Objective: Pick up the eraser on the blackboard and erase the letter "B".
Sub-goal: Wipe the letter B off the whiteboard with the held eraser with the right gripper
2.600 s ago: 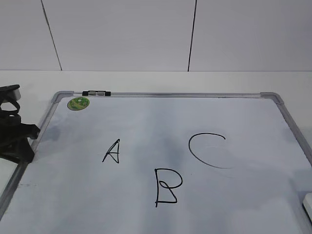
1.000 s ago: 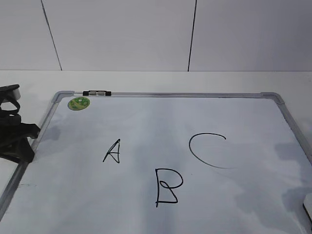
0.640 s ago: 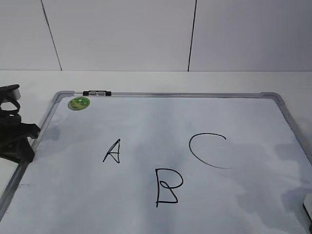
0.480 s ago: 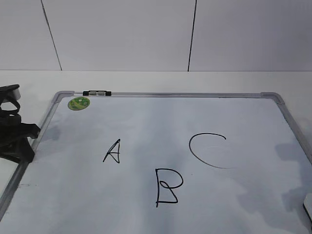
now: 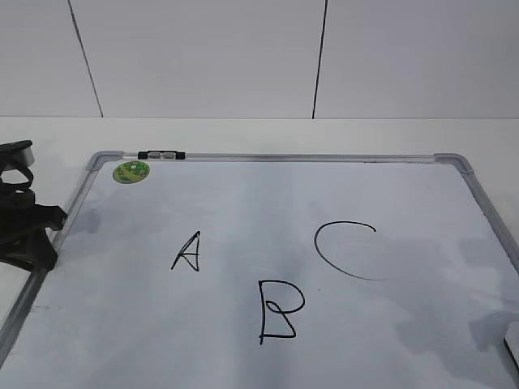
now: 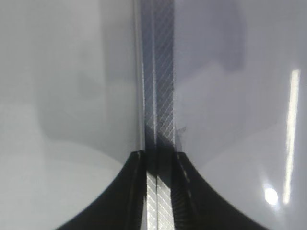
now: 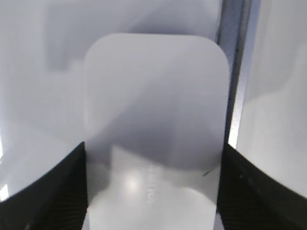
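Note:
The blackboard (image 5: 308, 156) is a white board with a silver frame lying flat. The black letter "B" (image 5: 278, 310) is near its front middle. The white eraser (image 7: 156, 96) fills the right wrist view, next to the board's frame (image 7: 235, 57). Only a sliver of the eraser (image 5: 513, 342) shows at the exterior view's bottom right edge. My right gripper (image 7: 153, 191) has closed on the eraser, with one jaw on each side; it is out of the exterior view. My left gripper (image 6: 158, 158) is over the left frame (image 6: 160, 72), jaws nearly together and holding the frame, and it also shows in the exterior view (image 5: 32, 227).
A black "A" (image 5: 186, 253) is left of the "B" and a black "C" (image 5: 345, 250) is behind and right of it. A round green magnet (image 5: 130, 171) sits at the far left corner. A small black clip (image 5: 160, 154) is on the far frame.
The shadow on the board's right side has shifted and spread. The eraser sliver, the letters and the left arm have not visibly moved.

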`<action>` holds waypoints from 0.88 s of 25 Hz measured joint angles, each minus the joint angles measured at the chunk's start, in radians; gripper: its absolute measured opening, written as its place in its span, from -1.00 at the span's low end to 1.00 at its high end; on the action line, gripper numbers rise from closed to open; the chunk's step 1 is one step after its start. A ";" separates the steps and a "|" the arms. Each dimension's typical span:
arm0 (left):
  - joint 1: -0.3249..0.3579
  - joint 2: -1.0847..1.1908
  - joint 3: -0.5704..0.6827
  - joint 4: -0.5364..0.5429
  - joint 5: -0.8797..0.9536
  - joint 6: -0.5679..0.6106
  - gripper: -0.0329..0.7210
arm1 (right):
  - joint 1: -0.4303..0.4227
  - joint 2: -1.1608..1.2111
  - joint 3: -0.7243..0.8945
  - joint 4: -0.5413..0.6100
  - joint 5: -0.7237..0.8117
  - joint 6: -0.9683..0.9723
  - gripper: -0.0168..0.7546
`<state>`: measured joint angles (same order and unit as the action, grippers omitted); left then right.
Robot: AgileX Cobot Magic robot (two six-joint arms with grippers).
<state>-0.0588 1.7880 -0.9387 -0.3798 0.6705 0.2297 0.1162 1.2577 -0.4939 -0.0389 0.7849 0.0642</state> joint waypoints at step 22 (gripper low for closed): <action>0.000 0.000 0.000 -0.002 0.002 0.000 -0.62 | 0.000 0.000 -0.002 0.000 0.028 0.002 0.45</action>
<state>-0.0588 1.7880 -0.9387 -0.3814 0.6723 0.2297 0.1162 1.2577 -0.4958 -0.0389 0.8131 0.0665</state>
